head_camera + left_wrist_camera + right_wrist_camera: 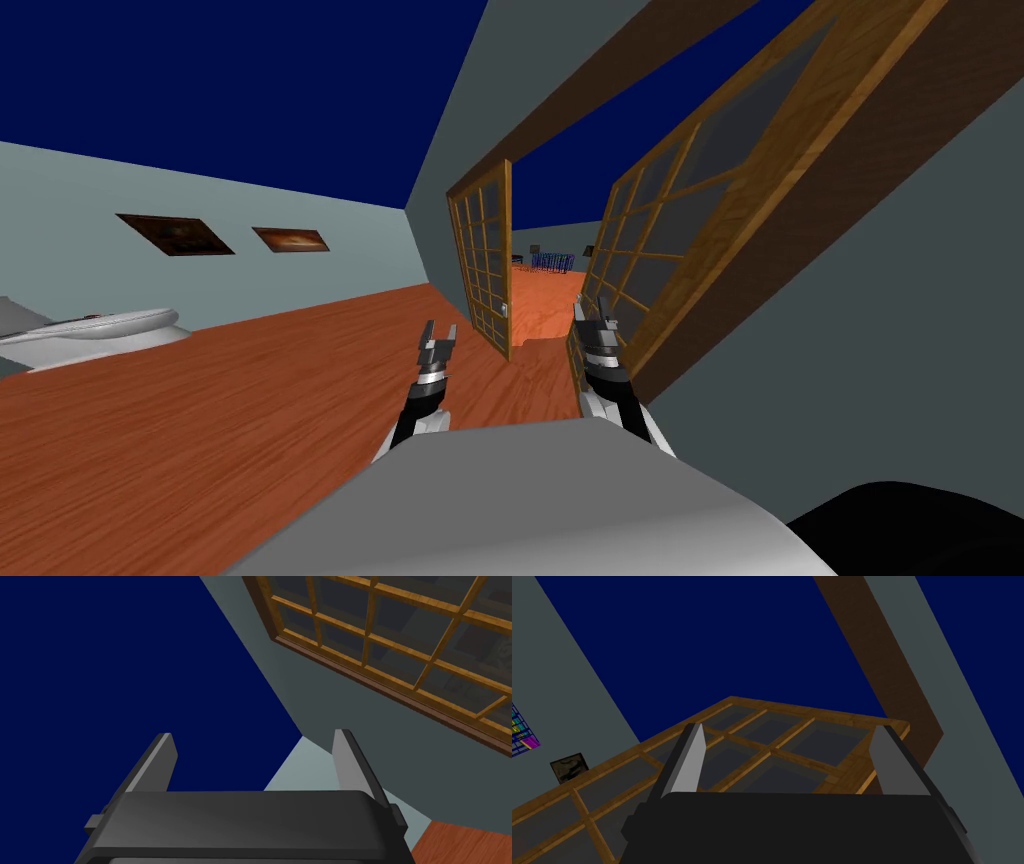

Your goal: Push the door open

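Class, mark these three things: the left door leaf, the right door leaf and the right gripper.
left door leaf (482, 255), head view, middle of its glazed grid.
right door leaf (690, 195), head view, middle of its glazed grid.
right gripper (592, 306), head view, midway between its fingertips.

My head camera sat high and looked slightly down and forward, rolled, so the wooden floor (200, 420) ran aslant. It faced the left door leaf (485, 260) and right door leaf (680, 230) from a short way back. The left wrist camera looked along the left claw (253, 735), tipped up at the dark blue expanse (100, 651) and the grey wall (310, 686), with the left door leaf off to one side, not close. The right wrist camera looked along the right claw (789, 727), also upward, very near the right door leaf and under the brown lintel (872, 666). All three views shared the doors; head and right wrist also shared the lintel.
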Robot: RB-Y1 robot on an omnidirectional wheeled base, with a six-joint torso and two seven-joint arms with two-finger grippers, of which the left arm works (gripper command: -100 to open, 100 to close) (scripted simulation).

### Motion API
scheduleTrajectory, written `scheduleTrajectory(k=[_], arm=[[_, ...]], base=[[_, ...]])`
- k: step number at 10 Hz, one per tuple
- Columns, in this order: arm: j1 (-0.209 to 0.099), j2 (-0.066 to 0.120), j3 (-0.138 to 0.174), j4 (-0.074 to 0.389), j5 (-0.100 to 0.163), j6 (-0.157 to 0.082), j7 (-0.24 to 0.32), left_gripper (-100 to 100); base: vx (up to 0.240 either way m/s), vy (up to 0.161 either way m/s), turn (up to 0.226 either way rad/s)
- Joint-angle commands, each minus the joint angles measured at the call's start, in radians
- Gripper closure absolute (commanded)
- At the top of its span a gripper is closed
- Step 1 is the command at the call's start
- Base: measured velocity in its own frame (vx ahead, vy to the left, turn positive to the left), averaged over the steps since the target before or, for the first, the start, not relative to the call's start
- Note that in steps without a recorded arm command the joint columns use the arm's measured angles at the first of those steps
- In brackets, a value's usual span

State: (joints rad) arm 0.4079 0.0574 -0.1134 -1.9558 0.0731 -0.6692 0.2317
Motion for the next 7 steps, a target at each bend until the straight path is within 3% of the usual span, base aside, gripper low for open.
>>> scheduleTrajectory(k=[1, 7], arm=[[-0.008, 0.004, -0.006, 0.031, 0.017, -0.006, 0.026, -100], [-0.046, 0.016, -0.023, 0.153, 0.079, -0.033, 0.119, -100]], base=[[0.094, 0.081, -0.203], [0.073, 0.080, -0.185]])
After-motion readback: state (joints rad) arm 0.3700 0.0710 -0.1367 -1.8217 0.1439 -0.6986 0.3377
